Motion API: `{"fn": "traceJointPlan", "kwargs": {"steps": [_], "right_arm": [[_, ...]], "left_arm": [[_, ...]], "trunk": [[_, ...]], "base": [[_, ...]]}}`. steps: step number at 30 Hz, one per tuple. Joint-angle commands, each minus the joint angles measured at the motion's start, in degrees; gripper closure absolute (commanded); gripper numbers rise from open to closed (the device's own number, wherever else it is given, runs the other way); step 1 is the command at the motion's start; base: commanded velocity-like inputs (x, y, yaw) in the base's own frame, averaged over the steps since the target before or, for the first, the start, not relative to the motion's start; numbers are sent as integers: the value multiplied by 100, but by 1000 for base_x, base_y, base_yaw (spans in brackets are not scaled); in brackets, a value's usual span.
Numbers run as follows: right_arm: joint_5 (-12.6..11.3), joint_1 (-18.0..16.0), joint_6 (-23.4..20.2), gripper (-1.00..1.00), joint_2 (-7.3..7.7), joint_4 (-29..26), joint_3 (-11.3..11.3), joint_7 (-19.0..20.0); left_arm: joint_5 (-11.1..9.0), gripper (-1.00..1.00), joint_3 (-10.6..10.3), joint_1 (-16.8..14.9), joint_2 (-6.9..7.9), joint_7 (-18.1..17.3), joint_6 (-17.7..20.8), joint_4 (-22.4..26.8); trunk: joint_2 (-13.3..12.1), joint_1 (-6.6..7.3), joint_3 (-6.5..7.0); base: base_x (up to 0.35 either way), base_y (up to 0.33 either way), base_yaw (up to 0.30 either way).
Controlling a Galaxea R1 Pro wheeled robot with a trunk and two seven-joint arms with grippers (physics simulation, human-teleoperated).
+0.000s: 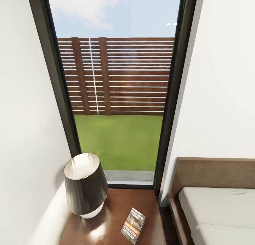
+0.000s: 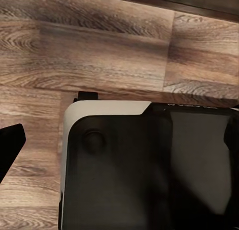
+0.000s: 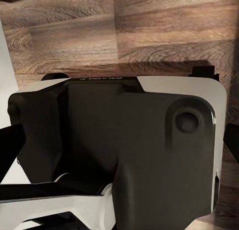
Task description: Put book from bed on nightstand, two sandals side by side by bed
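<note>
Lying flat on nightstand (image 1: 113, 216): book (image 1: 133, 220), beside lamp (image 1: 85, 185). Bed (image 1: 219, 209) adjacent. Grip state of both grippers: cannot tell.

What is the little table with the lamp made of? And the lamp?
The nightstand looks like polished reddish-brown wood: its top is glossy and mirrors the lamp. The lamp has a dark shade, pale and shiny inside, maybe metal or coated fabric; I can't tell which.

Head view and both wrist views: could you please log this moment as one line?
book: flat on nightstand, beside lamp | bed: right of nightstand | wrist views: wood floor
</note>
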State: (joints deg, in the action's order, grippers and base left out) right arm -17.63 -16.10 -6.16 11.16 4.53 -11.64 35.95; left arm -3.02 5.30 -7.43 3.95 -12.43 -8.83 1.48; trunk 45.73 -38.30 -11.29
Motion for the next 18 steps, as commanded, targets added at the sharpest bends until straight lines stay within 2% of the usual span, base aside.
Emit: {"fn": "traceJointPlan", "kwargs": {"steps": [1, 18], "right_arm": [[-63, -8, -28, -100, 0, 11, -34, 27], [-70, -8, -27, -100, 0, 8, -31, 32]], "left_arm": [[-32, -100, 41, -5, 1, -40, -4, -8], [-40, -100, 50, -4, 0, -40, -4, -8]], "trunk": [[6, -1, -8], [6, -1, -8]], "base": [[0, 0, 0], [0, 0, 0]]}}
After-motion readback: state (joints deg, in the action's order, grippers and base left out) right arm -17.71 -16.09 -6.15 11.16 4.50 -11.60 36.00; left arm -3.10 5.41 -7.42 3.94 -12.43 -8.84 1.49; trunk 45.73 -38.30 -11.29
